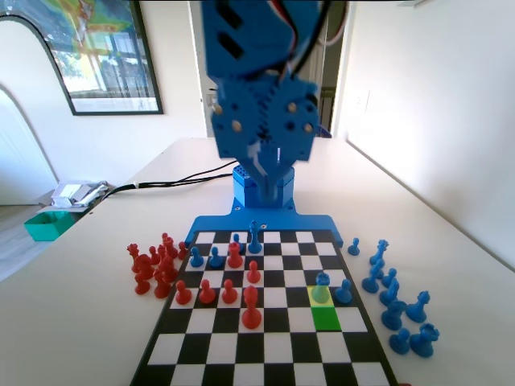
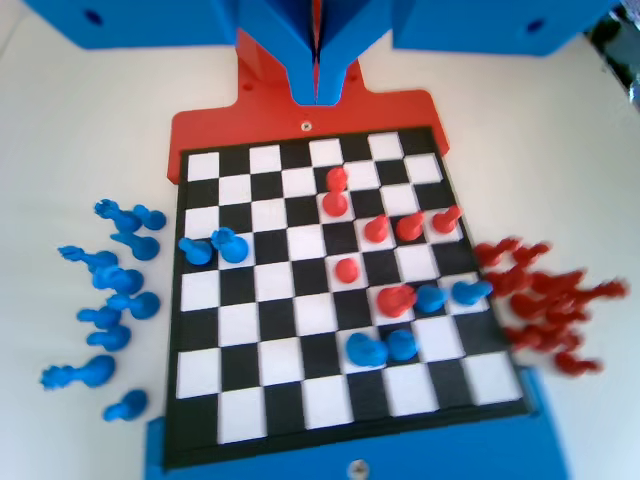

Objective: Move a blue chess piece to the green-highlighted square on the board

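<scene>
The blue two-finger gripper (image 1: 269, 165) hung high over the middle of the flat black-and-white chequered board w/ blue plastic edge (image 1: 261, 223), jaws pressed together and holding nothing. The blue plastic chess piece w/ flared base (image 1: 321, 287) stood upright on the pale yellow-tinted square (image 1: 312, 297), right side of the fixed view, far below the gripper. The bright solid green square (image 1: 326, 318) lay just beyond, next square nearer. In the wrist view the piece (image 2: 233, 245) sat at left, below the jaws.
</scene>
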Motion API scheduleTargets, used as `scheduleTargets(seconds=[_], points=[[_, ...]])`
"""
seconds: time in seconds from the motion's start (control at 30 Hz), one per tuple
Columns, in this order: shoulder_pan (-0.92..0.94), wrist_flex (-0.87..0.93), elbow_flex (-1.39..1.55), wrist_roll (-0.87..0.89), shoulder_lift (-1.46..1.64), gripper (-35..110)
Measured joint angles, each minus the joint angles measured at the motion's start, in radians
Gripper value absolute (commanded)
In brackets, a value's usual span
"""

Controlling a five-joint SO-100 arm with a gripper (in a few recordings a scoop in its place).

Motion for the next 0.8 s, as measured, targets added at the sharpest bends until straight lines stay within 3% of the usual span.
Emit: scheduleTargets(seconds=[0.43, 0.8], points=[[-0.091, -0.230, 0.178, 0.393, -0.057, 1], [-0.195, -0.281, 0.144, 0.555, -0.233, 8]])
